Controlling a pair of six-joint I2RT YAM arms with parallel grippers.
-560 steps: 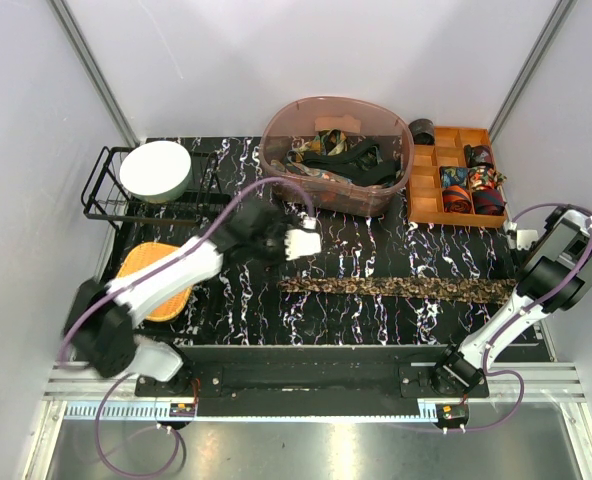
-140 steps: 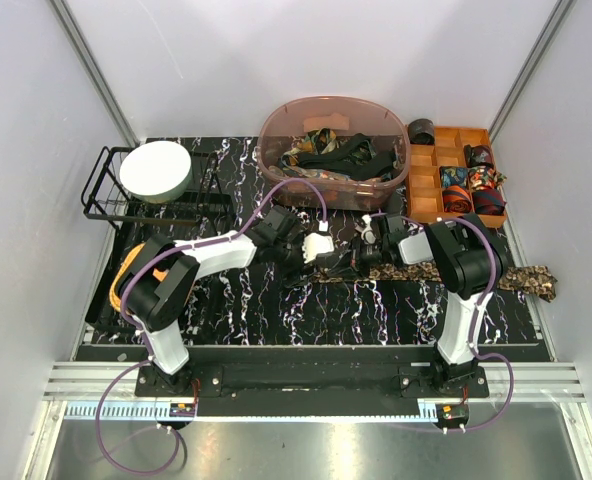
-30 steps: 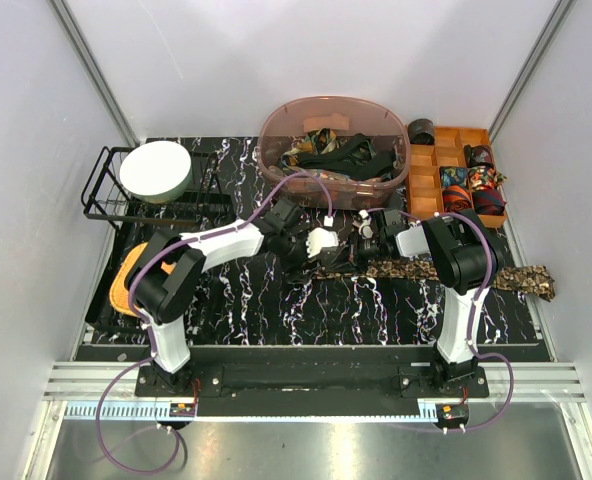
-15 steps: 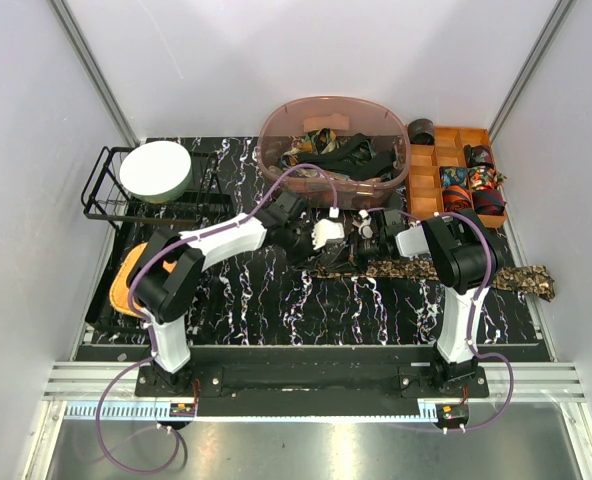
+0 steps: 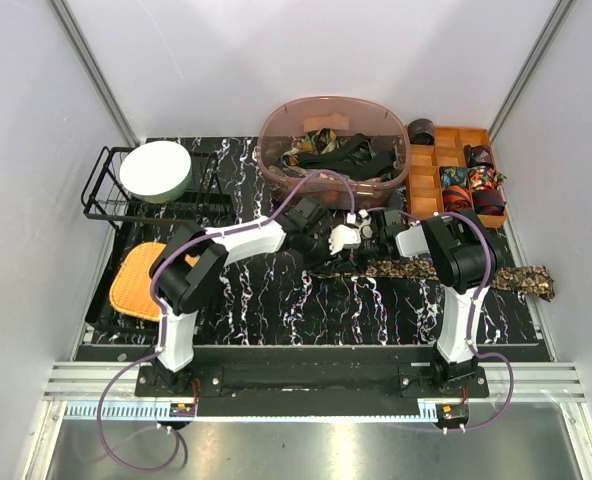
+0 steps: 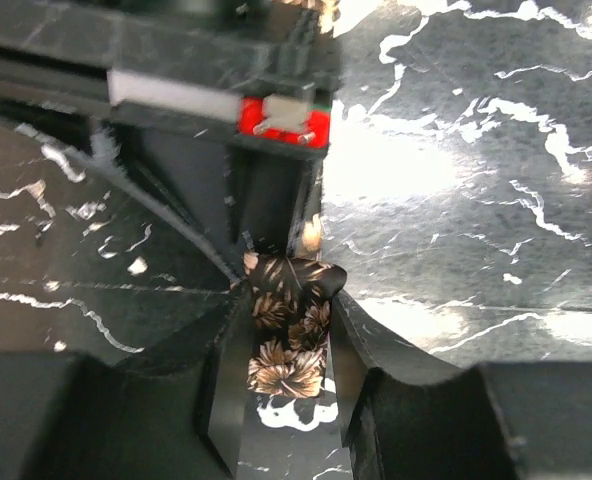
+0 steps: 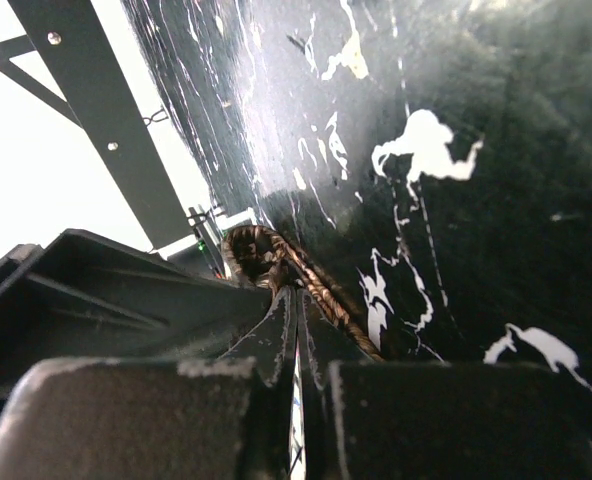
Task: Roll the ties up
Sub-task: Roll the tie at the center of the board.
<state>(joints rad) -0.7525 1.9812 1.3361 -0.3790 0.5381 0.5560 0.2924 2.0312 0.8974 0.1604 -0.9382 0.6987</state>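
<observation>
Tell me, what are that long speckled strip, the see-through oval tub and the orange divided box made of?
The speckled tie looks like soft woven fabric: it lies limp and curls at its end. The oval tub seems tinted translucent plastic, its contents showing through. The divided box looks like orange-finished wood or board; hard to tell.

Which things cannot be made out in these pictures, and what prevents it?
- Top view: the rolled end of the speckled tie, hidden under the left tool and right tool where they meet.
- Right wrist view: whether the shut right tool pinches fabric; its own dark fingers block that.
- Left wrist view: a black body hides the tie beyond the fingers.
- Top view: loose ties in the tub, too tangled to count.
</observation>
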